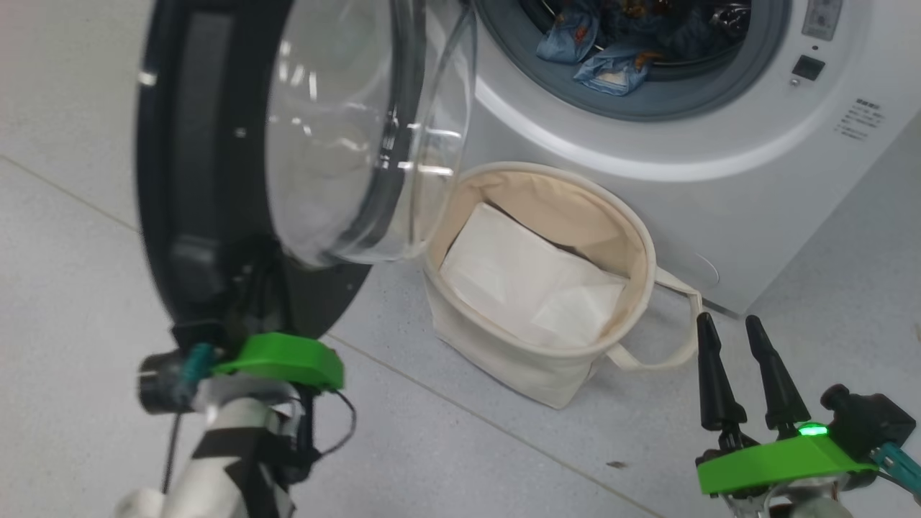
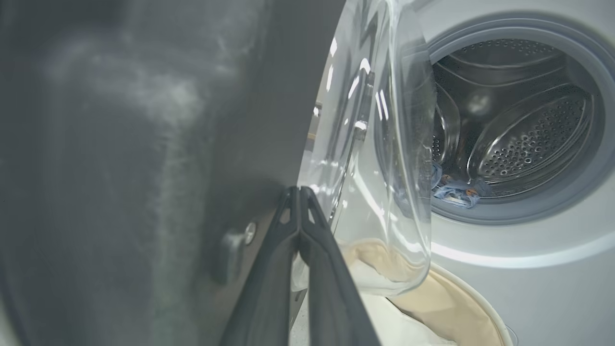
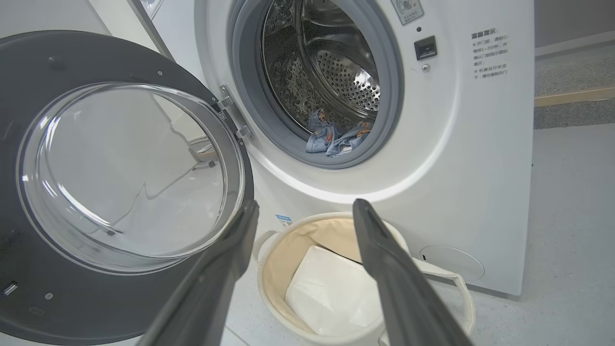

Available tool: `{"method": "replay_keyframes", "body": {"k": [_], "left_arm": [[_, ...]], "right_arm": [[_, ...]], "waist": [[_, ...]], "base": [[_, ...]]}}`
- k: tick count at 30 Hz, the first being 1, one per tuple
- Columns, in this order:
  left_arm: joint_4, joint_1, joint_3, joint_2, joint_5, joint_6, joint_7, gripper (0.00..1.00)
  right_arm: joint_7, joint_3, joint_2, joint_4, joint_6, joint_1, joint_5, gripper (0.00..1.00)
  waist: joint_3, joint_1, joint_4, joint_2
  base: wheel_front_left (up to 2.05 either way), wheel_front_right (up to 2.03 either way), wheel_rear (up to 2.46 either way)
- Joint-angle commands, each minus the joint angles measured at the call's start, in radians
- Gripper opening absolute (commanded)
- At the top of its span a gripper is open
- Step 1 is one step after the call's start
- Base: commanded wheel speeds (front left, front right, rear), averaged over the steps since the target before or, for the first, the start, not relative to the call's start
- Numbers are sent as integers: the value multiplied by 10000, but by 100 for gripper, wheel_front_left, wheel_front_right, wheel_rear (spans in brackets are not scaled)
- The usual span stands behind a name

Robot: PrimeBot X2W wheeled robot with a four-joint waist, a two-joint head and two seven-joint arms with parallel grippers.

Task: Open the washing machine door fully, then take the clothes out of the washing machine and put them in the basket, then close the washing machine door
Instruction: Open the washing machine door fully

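Standing just beside left pincer (image 2: pixel 299 190): door (image 2: pixel 120 144)

Laundry corner, white front-loading washing machine (image 1: pixel 755 216) on pale speckled tiled floor (image 1: pixel 504 460), cream canvas basket (image 1: pixel 504 360) before it, clothes (image 3: pixel 336 139) in the steel drum (image 3: pixel 346 77)

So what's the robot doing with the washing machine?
The robot's left pincer, shut, is at the black rim of the round glass-windowed door, which stands open. Light blue printed clothes lie in the drum of the white front-loading washing machine. The round cream canvas basket below holds a white sheet. The right pincer hovers open, empty.
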Motion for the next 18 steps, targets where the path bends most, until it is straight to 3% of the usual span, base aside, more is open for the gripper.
{"method": "replay_keyframes", "body": {"k": [1, 18], "left_arm": [[-223, -565, 780, 397, 105, -27, -49, 0], [262, -1984, 4885, 1265, 265, -453, -49, 0]], "right_arm": [[-122, 218, 9, -289, 75, -301, -154, 100], [-122, 92, -613, -619, 75, -819, -330, 100]], "waist": [[116, 0, -93, -1], [2032, 0, -762, -1]], "base": [[0, 0, 0], [0, 0, 0]]}}
